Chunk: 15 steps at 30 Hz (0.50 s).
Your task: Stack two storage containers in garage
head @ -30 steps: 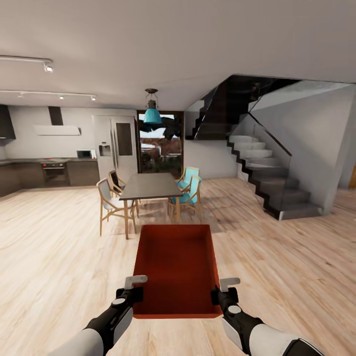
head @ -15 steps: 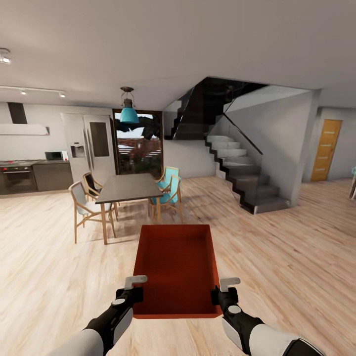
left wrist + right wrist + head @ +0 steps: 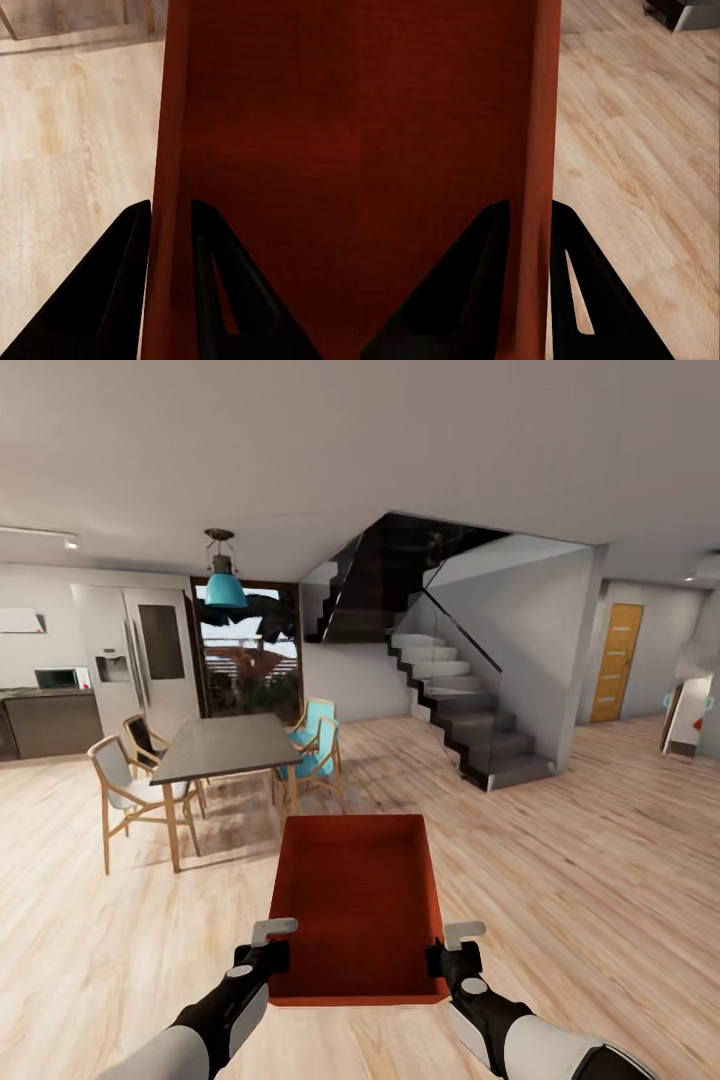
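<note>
Nearest us, our left gripper [image 3: 272, 942] pinches the left wall of the storage container [image 3: 357, 905] and our right gripper [image 3: 452, 948] pinches its right wall, holding it above the wood-plank floor [image 3: 600, 880]. Beyond stand a dining table [image 3: 225, 745], then a staircase [image 3: 460, 710], far right an orange door [image 3: 614, 662].

White forearms, black wrists, grey-tipped tools

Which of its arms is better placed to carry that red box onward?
Neither alone. The left gripper pinches the storage container's left wall, the right gripper its right wall, each wrist view showing fingers straddling a wall. Carrying on probably needs both.
</note>
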Motion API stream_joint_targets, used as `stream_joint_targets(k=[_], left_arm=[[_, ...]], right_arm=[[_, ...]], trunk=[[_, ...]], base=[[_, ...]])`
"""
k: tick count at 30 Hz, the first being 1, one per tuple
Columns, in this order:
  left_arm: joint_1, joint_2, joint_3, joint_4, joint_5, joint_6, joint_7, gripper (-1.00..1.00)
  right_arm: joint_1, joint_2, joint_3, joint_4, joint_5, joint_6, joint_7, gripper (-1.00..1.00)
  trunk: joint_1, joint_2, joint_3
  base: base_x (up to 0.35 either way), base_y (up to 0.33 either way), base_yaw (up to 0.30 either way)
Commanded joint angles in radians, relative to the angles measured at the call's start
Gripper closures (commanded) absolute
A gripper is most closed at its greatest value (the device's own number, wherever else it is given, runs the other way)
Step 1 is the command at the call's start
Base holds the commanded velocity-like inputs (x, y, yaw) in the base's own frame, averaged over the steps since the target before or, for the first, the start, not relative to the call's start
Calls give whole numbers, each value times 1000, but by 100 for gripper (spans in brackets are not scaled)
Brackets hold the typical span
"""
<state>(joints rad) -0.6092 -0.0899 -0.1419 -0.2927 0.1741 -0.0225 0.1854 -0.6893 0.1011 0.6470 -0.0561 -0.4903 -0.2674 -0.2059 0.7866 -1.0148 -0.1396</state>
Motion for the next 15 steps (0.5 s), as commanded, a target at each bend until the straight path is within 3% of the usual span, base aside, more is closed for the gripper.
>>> stream_joint_targets(k=[1, 15], left_arm=[[0, 0, -1, -2, -6, -79, 14, 100], [0, -1, 1, 49, -5, -79, 14, 100]], right_arm=[[-1, 3, -41, 2, -14, -1, -4, 100], [-1, 3, -41, 2, -15, -1, -4, 100]], trunk=[[1, -1, -1], [1, -1, -1]], base=[[313, 0, -4], [314, 0, 0]])
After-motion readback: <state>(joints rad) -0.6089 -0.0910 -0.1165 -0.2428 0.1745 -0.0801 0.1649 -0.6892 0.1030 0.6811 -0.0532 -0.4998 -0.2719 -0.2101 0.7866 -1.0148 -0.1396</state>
